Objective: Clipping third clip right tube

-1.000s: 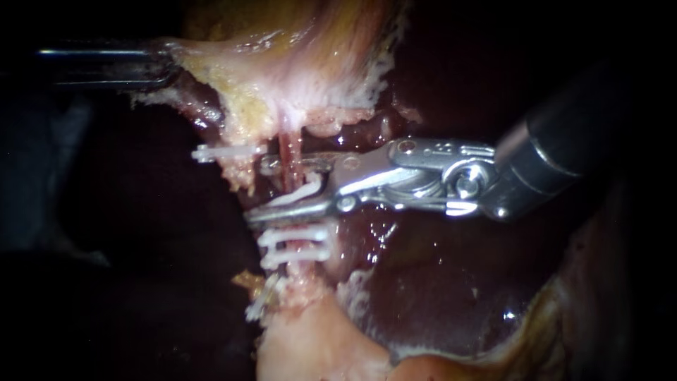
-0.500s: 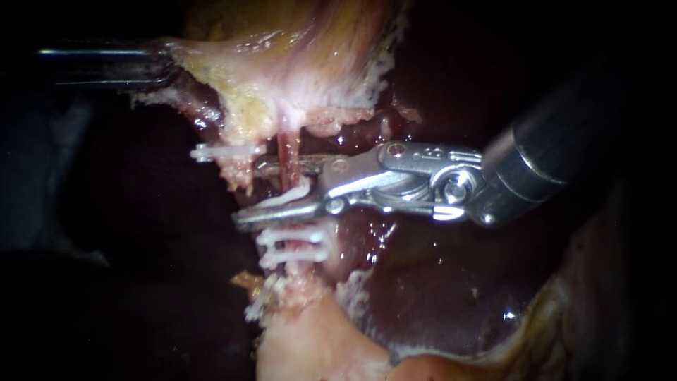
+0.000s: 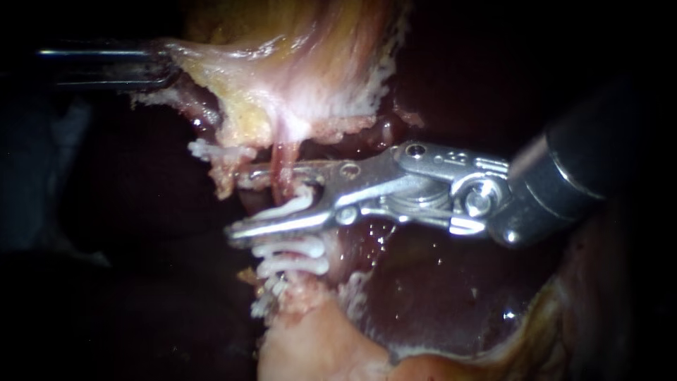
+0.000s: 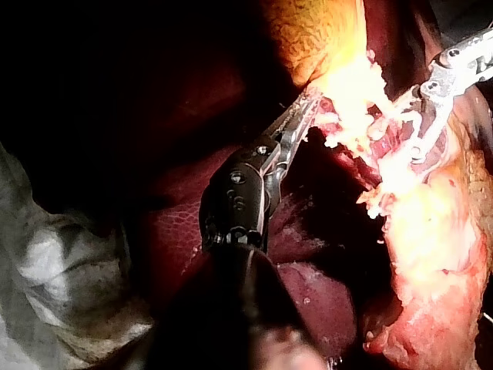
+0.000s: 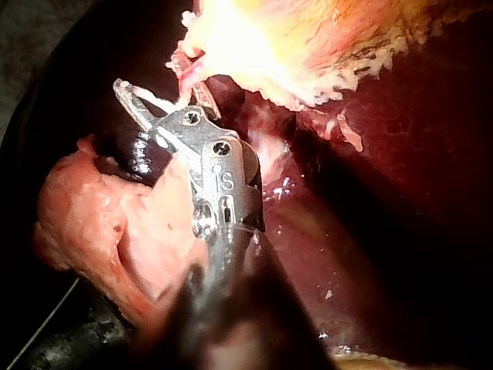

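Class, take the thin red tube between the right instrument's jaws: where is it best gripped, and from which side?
On the bare stretch of the tube above the two white clips, coming from the endoscope view's right, crosswise. It runs upright and thin there, so the right instrument's open jaws can probably straddle it cleanly.

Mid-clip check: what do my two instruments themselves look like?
Right instrument: shiny silver metal wrist with round pins and two long slim jaws, on a dark shaft. Left instrument: black jointed wrist, slim ridged metal jaws, dark shaft.
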Robot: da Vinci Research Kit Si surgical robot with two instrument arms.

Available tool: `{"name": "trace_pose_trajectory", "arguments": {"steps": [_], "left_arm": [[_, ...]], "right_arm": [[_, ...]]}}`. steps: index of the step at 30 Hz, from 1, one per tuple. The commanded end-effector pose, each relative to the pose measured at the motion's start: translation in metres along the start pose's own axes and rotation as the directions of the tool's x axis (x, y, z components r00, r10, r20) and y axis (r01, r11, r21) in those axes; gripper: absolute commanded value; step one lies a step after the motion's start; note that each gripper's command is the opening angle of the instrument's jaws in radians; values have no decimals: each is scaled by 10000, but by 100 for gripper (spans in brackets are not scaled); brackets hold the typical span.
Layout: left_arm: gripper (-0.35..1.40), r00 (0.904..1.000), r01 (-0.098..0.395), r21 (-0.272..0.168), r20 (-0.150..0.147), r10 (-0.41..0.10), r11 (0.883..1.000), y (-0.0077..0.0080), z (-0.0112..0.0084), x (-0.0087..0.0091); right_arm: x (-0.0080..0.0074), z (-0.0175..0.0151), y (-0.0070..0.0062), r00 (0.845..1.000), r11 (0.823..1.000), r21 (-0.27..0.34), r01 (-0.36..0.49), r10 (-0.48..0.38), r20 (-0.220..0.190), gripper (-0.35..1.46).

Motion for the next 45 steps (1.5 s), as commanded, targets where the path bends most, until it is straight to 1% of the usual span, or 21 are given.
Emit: {"name": "trace_pose_trajectory", "arguments": {"steps": [1,2,5,12,16,23,31,38,39,42,45], "left_arm": [[-35,10000,0,1,-2,0,10000,0,0,0],[-35,10000,0,1,-2,0,10000,0,0,0],[-35,10000,0,1,-2,0,10000,0,0,0],[-35,10000,0,0,-2,0,10000,0,0,0],[-35,10000,0,0,-2,0,10000,0,0,0],[-35,10000,1,1,-2,-1,10000,0,0,0],[-35,10000,0,1,-2,0,10000,0,0,0],[-35,10000,0,1,-2,0,10000,0,0,0],[-35,10000,0,1,-2,0,10000,0,0,0],[-35,10000,0,1,-2,0,10000,0,0,0],[-35,10000,0,0,-2,0,10000,0,0,0]], "right_arm": [[1,1,-3,10000,10000,94,2,-2,10,46],[3,2,-5,10000,9999,152,7,-7,20,46],[6,3,-8,10000,9999,173,6,-5,-43,46],[13,0,-6,9999,9999,145,-94,95,-130,43],[13,0,-5,9986,9987,59,-510,510,-160,37],[13,-2,-3,9982,9984,-11,-571,570,-180,27],[12,-5,-1,9982,9983,-69,-571,570,-194,11],[12,-9,-1,9981,9982,-160,-574,570,-250,-14],[12,-9,-1,9977,9978,-187,-635,630,-261,-16],[13,-11,-2,9947,9949,-180,-996,991,-279,-35],[13,-12,-1,9927,9929,-177,-1175,1170,-288,-35]]}}
